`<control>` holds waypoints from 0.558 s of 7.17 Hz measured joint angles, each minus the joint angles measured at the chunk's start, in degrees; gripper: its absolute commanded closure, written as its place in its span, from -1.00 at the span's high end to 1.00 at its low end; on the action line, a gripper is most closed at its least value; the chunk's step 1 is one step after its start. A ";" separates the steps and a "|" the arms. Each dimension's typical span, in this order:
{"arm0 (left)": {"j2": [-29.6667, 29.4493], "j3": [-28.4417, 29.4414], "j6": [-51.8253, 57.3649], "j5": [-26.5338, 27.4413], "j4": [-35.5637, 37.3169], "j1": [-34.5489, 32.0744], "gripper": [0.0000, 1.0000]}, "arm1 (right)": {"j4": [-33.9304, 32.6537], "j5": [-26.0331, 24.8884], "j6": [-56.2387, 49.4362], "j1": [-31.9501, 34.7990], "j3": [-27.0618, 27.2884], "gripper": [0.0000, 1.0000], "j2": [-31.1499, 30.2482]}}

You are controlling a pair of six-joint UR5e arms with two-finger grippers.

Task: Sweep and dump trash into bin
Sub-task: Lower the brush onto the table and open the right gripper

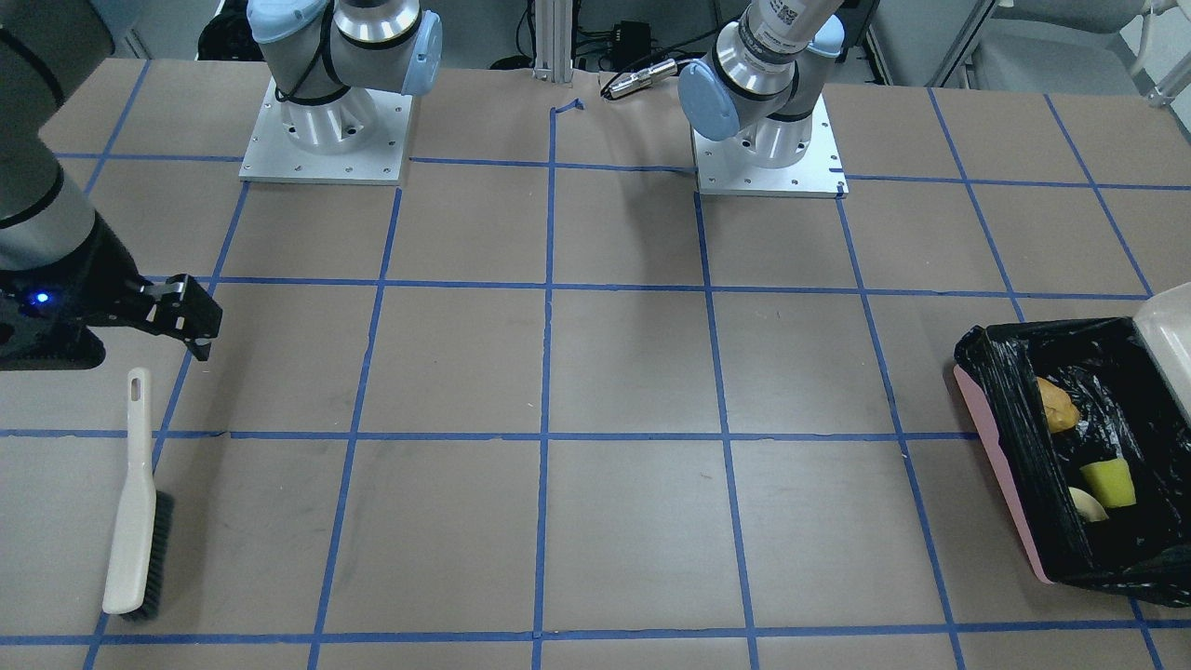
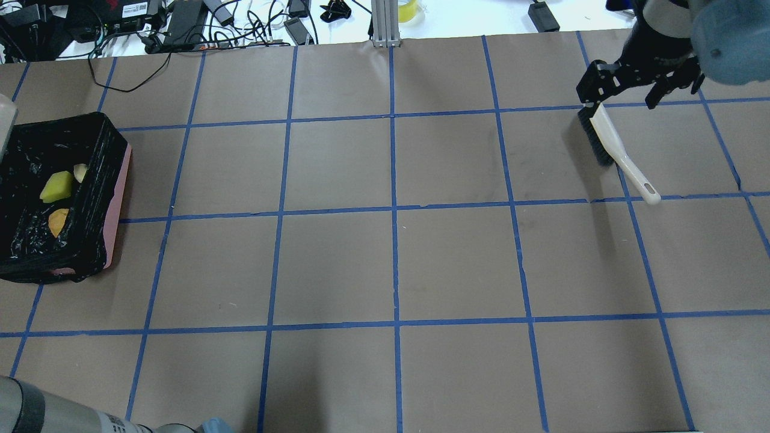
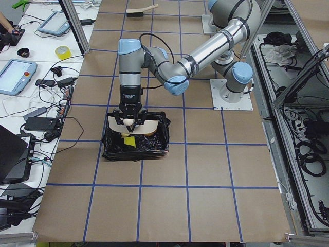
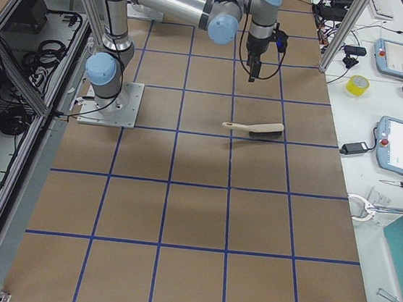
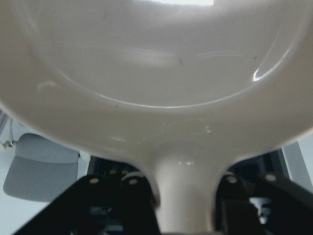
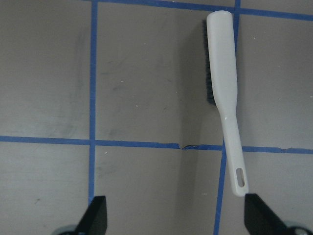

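- brown paper-covered bench [image 2: 421, 258], blue tape grid all over
- pink rectangular bin with crinkly black liner [image 2: 117, 198] at the left end edge
- inside it: glossy orange lump [image 2: 58, 221], yellow-green wedge [image 2: 56, 186], pale rind slice [image 2: 79, 172]
- left gripper [image 5: 185, 196] clamped on beige plastic dustpan [image 5: 156, 73] handle, over the bin
- right gripper [image 6: 177, 215] spread wide above beige dark-bristled brush [image 6: 222, 83], lying flat near the right end edge

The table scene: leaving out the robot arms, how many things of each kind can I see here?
bin: 1
trash pieces: 3, all inside the bin
brush: 1
dustpan: 1, held over the bin
total: 6
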 measured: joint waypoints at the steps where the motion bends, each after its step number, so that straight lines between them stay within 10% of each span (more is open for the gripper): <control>1: 0.67 0.27 -0.76 -4.40 -4.19 0.07 -1.00 | 1.77 -0.27 2.13 2.86 -1.89 1.00 -0.59; 4: 1.37 0.34 -6.64 -20.28 -18.41 -1.11 -1.00 | 3.98 0.40 3.69 5.27 -2.54 1.00 -1.53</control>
